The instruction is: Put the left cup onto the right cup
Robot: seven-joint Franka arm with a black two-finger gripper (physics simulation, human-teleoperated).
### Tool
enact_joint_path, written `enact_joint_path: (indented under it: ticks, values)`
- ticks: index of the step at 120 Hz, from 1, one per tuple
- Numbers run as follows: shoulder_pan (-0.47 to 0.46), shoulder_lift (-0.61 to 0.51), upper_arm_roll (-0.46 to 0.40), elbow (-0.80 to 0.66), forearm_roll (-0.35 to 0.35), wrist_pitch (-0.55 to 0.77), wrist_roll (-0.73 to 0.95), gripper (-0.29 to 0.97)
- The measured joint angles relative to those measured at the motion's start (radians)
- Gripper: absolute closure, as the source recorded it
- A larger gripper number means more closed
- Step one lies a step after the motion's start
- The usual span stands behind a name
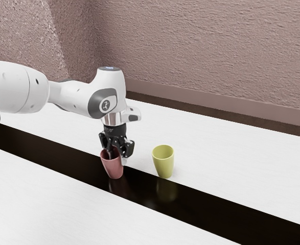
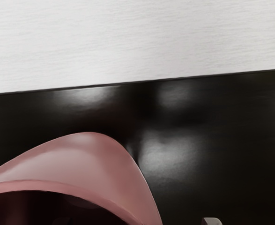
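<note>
Stacking hasn't happened yet, folks. The dusty-pink tapered cup [image 1: 112, 164] is down low over the glossy black strip [image 1: 216, 209] that cuts across the white bench [image 1: 47, 209], and it's leaning a little. The jaws come straight down on it and are only at its rim, still going down, one finger inside and one outside, so I wouldn't call the grab done yet. Lifting, carrying over and setting down are all still left. Along the strip toward the exterior view's right, near but not touching, the yellow-green tapered cup [image 1: 163, 160] stands upright. Behind that there's more white bench, then a rough pinkish wall [image 1: 216, 46].
</note>
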Motion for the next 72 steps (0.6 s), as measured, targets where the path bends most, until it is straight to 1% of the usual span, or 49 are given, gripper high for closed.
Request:
enact_joint_path:
  ticks: [40,72]
  values:
    - [-0.001,0.013,0.011,0.000,0.001,0.003,-0.002,0.52]
    - [-0.004,0.018,0.014,0.000,0.002,0.005,-0.004,0.68]
